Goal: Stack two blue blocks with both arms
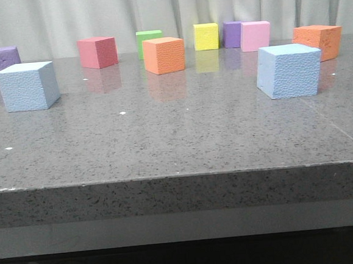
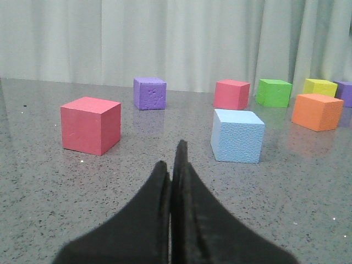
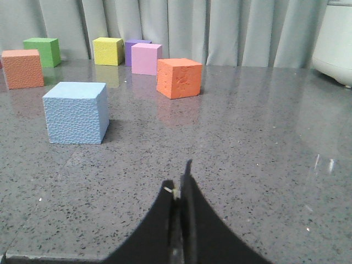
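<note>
Closed left gripper (image 2: 173,165) and right gripper (image 3: 180,184) empty, blue blocks (image 1: 28,86) (image 1: 288,70) far apart, orange cube (image 1: 164,55) between.

The front view looks low from the near edge of the desk (image 1: 177,144) toward its far edge. Both wrist views sit low, probably near that edge, sharing the far cubes.

We're seeing two pale sky-blue, pebbled blocks: left block (image 1: 28,86), right block (image 1: 289,70). Table (image 1: 177,144) is showing dark grey, speckled. Other cubes: orange (image 1: 164,55), pink-red (image 1: 97,52), green (image 1: 149,41), yellow (image 1: 205,36), purple (image 1: 2,59). Left end effector (image 2: 171,165) and right end effector (image 3: 179,184) are looking black.
</note>
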### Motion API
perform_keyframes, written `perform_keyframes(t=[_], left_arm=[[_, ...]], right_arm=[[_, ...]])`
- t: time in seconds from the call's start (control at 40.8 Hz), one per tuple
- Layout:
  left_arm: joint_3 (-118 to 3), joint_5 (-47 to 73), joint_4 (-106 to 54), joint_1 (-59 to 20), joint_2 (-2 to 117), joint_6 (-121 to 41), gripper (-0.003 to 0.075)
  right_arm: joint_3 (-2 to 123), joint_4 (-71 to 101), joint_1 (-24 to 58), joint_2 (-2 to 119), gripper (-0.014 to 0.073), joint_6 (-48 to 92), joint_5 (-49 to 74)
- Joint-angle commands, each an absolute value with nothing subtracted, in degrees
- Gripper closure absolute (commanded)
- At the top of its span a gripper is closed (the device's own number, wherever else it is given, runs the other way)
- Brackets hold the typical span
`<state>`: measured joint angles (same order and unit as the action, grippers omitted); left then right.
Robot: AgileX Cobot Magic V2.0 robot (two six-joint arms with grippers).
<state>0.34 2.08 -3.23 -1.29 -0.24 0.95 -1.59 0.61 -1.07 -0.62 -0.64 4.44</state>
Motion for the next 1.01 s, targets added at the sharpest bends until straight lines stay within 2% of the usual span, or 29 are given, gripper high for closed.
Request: perform_keyframes(t=[0.0,0.613,0.809,0.981], left_arm=[[0.5,-2.8,-3.3,-1.2,-1.3,1.1,0.0741],[0.5,-2.8,-3.3,-1.2,-1.3,1.1,0.0741],[0.5,-3.9,-3.4,-1.2,-1.3,1.1,0.0741],[-1.2,-6.3,-3.4,-1.2,-1.3,1.1,0.0741]], right_arm=[[-1.3,0.0,-1.5,-1.6,0.0716,-0.4,-0.4],[-1.3,0.0,-1.5,-1.6,0.0716,-0.4,-0.9],[-1.1,0.0,-1.5,-1.6,0.0716,-0.4,-5.3],[3.6,0.0,-1.5,-1.6,0.0716,-0.4,-0.4]])
